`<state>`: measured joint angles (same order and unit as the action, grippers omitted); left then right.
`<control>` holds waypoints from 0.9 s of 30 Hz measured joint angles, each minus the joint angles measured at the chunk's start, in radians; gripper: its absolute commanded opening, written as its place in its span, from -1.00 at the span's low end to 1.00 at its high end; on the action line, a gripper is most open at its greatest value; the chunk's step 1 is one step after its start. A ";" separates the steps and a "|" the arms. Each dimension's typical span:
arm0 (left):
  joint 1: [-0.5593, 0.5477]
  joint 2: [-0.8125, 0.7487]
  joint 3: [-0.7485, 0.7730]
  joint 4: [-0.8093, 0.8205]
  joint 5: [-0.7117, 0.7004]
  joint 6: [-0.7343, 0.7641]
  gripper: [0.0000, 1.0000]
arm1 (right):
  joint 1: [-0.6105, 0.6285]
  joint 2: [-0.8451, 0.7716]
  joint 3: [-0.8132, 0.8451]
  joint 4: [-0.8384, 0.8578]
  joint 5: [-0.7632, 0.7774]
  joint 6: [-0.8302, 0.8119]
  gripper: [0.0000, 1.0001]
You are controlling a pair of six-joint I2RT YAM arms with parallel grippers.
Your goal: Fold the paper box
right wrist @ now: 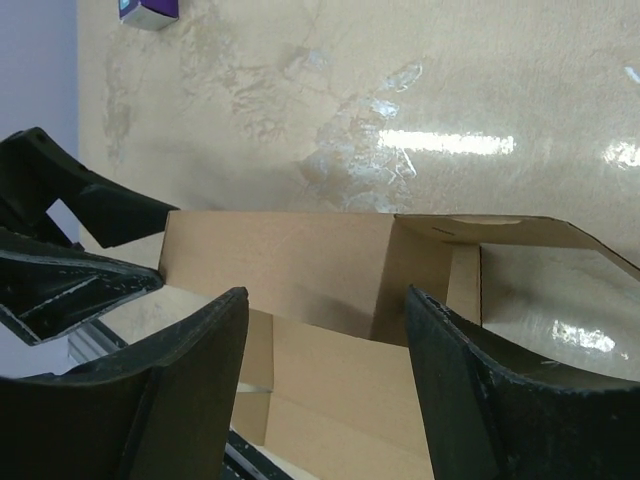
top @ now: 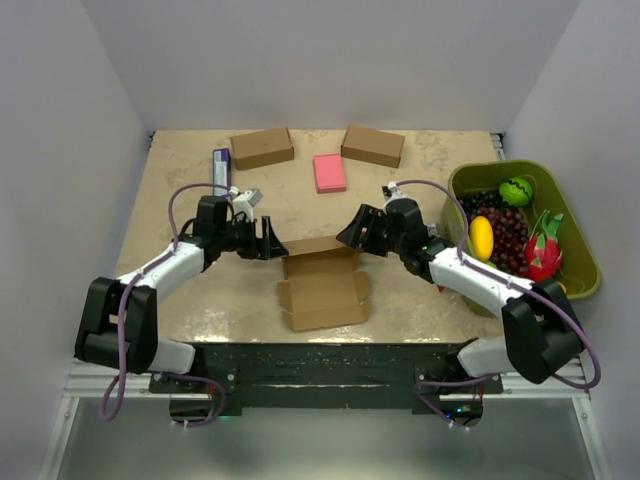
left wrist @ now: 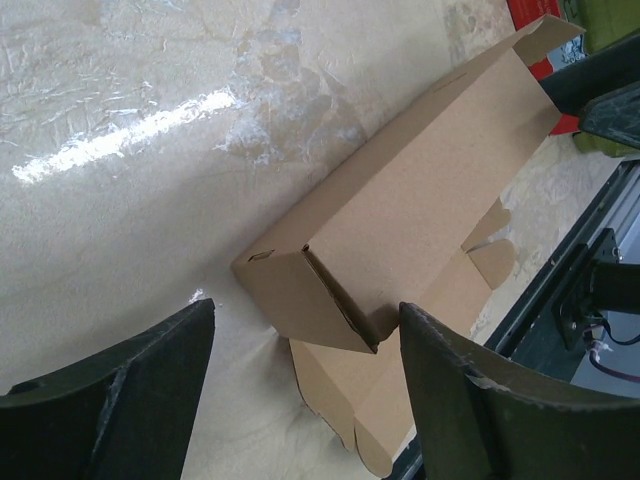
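The paper box (top: 322, 288) sits centred on the tabletop (top: 430, 172), half-formed: far wall raised, near flaps flat, lid unclosed. The left gripper (top: 270, 240) and right gripper (top: 350, 232) flank its ends, jaws spread, gripping nothing.

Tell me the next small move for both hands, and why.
Probably ease both inward onto the ends of the raised rear wall of the paper box. The left hand and right hand flank that wall with jaws open, apparently not gripping it, and its end flaps look unfinished.
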<state>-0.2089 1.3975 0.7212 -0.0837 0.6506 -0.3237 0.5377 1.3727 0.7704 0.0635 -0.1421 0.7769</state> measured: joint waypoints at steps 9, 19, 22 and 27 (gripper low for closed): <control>0.000 0.013 0.000 0.012 0.021 -0.008 0.26 | -0.019 0.035 -0.011 0.061 -0.043 0.012 0.15; -0.002 0.031 -0.010 0.043 0.062 -0.029 0.05 | -0.022 0.048 -0.041 0.102 -0.090 0.042 0.12; -0.003 0.032 -0.012 0.050 0.069 -0.033 0.03 | -0.022 0.048 -0.043 0.102 -0.089 0.046 0.11; -0.010 0.035 -0.012 0.054 0.071 -0.033 0.01 | -0.023 0.048 -0.061 0.122 -0.095 0.061 0.09</control>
<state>-0.2192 1.4326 0.7090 -0.0296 0.7219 -0.3565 0.5148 1.4212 0.7097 0.1860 -0.2367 0.8383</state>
